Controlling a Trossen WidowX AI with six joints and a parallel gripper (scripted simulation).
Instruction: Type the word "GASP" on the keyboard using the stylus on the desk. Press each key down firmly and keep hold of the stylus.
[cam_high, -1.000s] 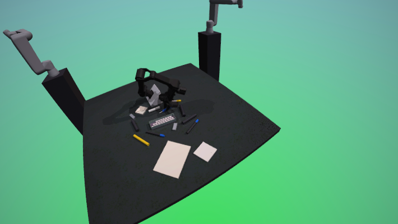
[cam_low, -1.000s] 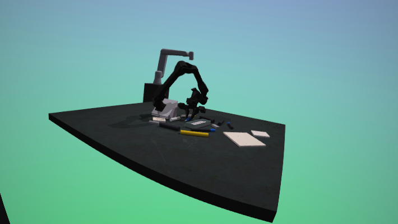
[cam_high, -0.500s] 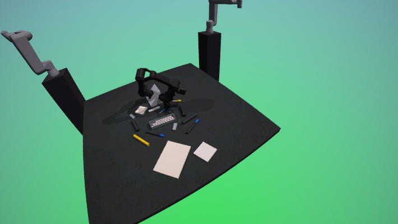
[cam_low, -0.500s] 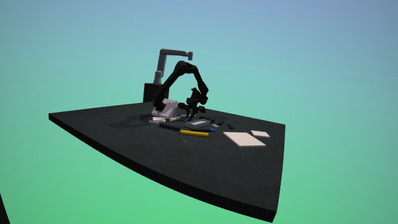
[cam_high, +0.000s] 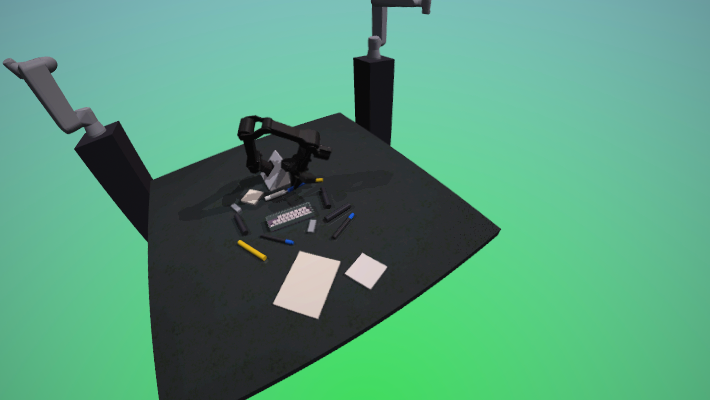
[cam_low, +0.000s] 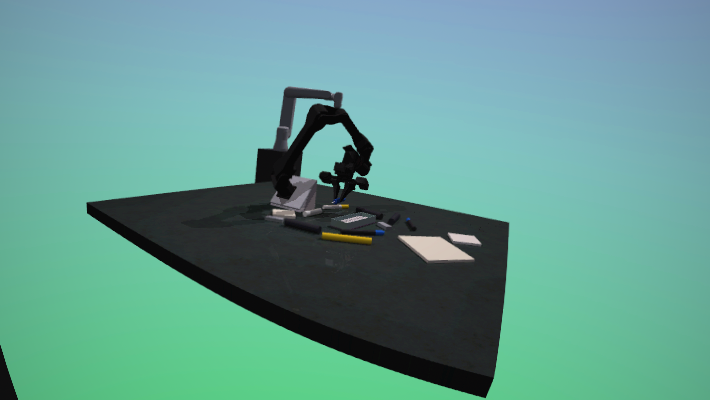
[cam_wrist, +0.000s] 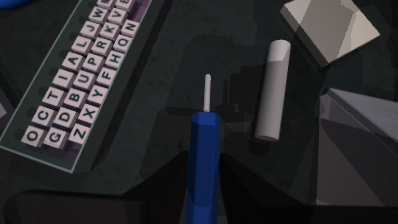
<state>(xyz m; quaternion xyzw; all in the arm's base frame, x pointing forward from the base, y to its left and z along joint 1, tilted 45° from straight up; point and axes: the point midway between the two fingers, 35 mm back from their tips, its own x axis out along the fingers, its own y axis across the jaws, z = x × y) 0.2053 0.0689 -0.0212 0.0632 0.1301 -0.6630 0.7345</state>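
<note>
Desk workspace (cam_high: 215, 300) (cam_low: 300, 285) with keyboard (cam_high: 289, 216) (cam_low: 353, 219) (cam_wrist: 75, 98), pens, paper (cam_high: 307, 285) (cam_low: 435, 249)

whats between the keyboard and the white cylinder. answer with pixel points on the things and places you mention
In the wrist view, the blue stylus (cam_high: 291, 189) (cam_low: 336, 201) (cam_wrist: 204, 150) lies between the keyboard (cam_high: 290, 216) (cam_low: 354, 219) (cam_wrist: 82, 77) and white cylinder (cam_high: 275, 195) (cam_low: 313, 212) (cam_wrist: 273, 95), its pale tip pointing away from the fingers.

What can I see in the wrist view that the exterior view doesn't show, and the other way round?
Only wrist: readable key letters, such as G and A.
Only exterior: the yellow stick and the large cream sheet.
Both: the keyboard, and the gripper shut on the blue stylus.
</note>
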